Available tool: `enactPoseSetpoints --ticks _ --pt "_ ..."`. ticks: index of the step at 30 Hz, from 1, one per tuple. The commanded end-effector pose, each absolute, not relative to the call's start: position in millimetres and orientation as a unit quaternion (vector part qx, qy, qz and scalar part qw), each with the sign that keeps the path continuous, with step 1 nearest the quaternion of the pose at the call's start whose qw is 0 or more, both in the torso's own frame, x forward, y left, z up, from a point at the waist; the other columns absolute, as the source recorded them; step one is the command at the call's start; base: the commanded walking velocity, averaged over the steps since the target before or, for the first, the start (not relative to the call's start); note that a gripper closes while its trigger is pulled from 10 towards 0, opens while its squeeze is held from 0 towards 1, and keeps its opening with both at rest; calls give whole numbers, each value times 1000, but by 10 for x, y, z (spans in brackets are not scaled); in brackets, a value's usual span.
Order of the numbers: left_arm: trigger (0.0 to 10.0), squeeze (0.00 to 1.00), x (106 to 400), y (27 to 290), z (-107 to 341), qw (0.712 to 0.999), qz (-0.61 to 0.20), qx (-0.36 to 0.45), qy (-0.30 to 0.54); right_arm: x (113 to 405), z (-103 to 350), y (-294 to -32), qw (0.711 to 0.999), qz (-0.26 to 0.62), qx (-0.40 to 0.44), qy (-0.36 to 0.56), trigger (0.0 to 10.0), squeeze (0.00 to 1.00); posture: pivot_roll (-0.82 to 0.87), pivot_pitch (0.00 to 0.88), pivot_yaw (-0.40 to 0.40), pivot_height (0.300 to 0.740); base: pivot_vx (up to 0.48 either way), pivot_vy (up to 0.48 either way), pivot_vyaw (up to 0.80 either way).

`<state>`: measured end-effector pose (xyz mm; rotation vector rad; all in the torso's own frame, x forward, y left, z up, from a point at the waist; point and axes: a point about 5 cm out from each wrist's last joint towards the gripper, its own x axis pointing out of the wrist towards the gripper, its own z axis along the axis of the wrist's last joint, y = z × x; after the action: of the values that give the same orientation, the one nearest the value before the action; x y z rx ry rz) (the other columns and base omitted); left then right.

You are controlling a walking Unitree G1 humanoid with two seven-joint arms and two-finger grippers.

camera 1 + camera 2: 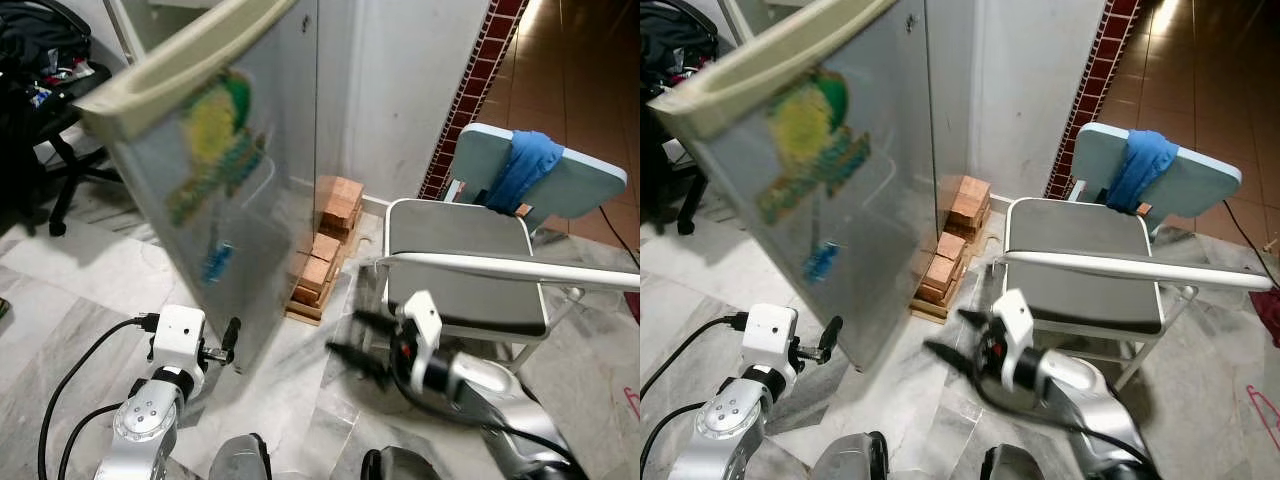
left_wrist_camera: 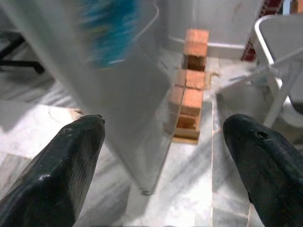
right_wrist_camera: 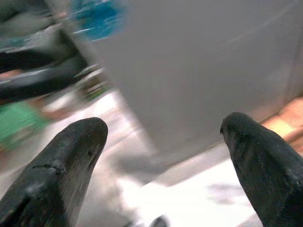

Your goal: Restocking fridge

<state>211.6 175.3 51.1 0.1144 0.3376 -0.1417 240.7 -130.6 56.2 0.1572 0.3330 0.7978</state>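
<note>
While the fridge door (image 1: 215,180) stands swung out on its hinge, its grey outer face, carrying a green-and-yellow sticker (image 1: 215,140) and a small blue magnet (image 1: 216,262), fills the left half of the head views, with the cream inner rim (image 1: 170,75) along its top edge. Left gripper (image 1: 232,340) sits at the door's lower free corner, fingers (image 2: 61,161) spread apart and holding nothing, the door edge lying between them in the wrist view. Right gripper (image 1: 345,340) is blurred near the floor beside the door's edge, fingers (image 3: 57,165) likewise spread and empty. Judged from its look, the door is a stiff, fairly heavy panel with a smooth, slippery face; the free vertical edge or the rim offers the best purchase, pushed rather than pinched. Stacked bricks (image 1: 325,245) lie on the marble floor (image 1: 80,290) by the wall. A grey chair (image 1: 470,260) with a blue cloth (image 1: 522,165) on its back stands to the right.
</note>
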Motion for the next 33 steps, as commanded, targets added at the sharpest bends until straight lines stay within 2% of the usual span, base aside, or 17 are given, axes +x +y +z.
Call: enactPoseSetpoints --ticks 1,2,13,22,33 --pt "10000 0 2123 1792 501 981 -58 64 171 2486 614 -1397 929 340 58 136 10000 0 39 100 -2 740 0 0 0" --pt "10000 0 2146 1799 497 982 -54 60 171 2533 645 -1439 945 300 63 116 10000 0 40 101 -4 740 0 334 0" --pt "10000 0 2369 1759 613 987 -49 65 139 2649 706 -1620 985 153 52 67 10000 0 33 118 -4 740 0 453 0" --pt "10000 0 2557 1680 774 993 -39 86 68 2673 699 -1674 993 101 36 54 10000 0 21 108 -14 740 0 452 0" --pt "10000 0 2652 1599 840 995 -48 85 34 2689 783 -1698 997 71 14 19 10000 0 7 105 -9 740 0 479 -172"
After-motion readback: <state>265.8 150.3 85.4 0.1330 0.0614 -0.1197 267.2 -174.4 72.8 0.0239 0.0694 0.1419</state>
